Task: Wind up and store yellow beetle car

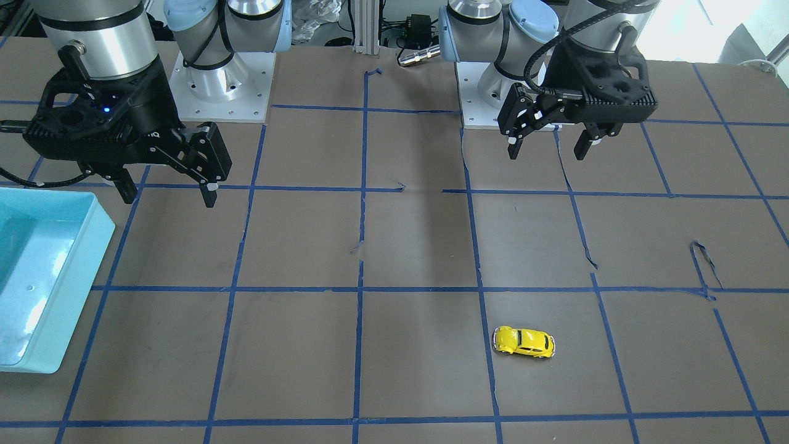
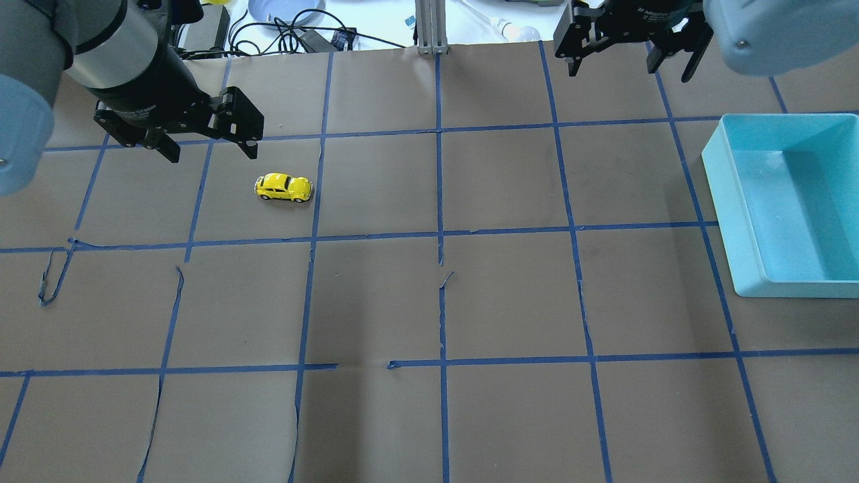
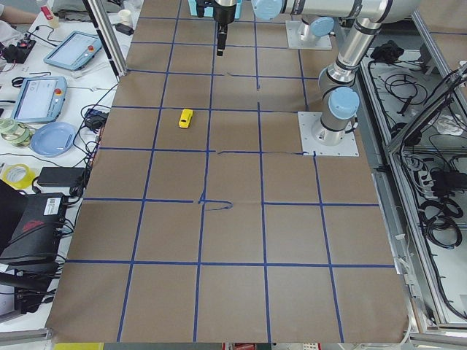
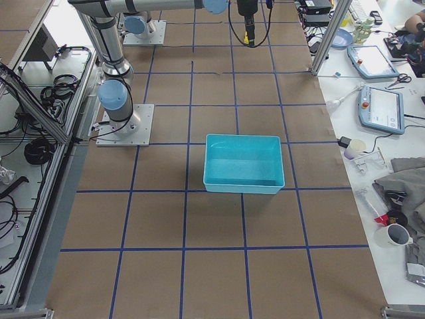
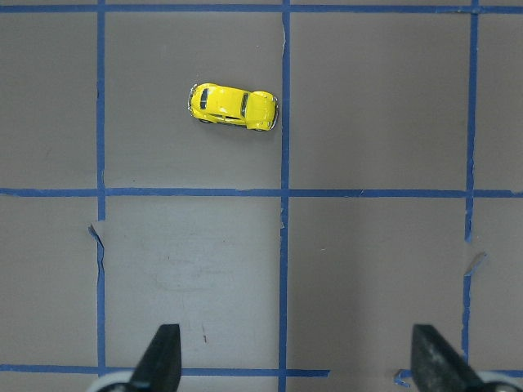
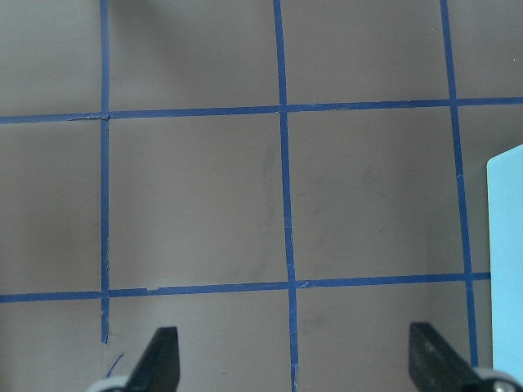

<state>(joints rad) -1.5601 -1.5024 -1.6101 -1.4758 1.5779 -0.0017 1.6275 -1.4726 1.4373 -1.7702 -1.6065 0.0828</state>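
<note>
The yellow beetle car (image 2: pixel 284 188) stands on its wheels on the brown table, on the robot's left half; it also shows in the front view (image 1: pixel 524 342), the left side view (image 3: pixel 186 118) and the left wrist view (image 5: pixel 234 106). My left gripper (image 2: pixel 212 154) is open and empty, held above the table to the left of the car and a little nearer to the robot; it shows in the front view (image 1: pixel 546 154) and its own wrist view (image 5: pixel 298 363). My right gripper (image 2: pixel 631 70) is open and empty over the right half of the table (image 1: pixel 171 198), (image 6: pixel 294 363).
A light blue bin (image 2: pixel 718 174) stands empty at the table's right end, also in the front view (image 1: pixel 102 228), the right side view (image 4: pixel 242 186) and the right wrist view (image 6: pixel 507 245). Blue tape lines (image 2: pixel 439 235) grid the table. Operator gear lies beyond the far edge.
</note>
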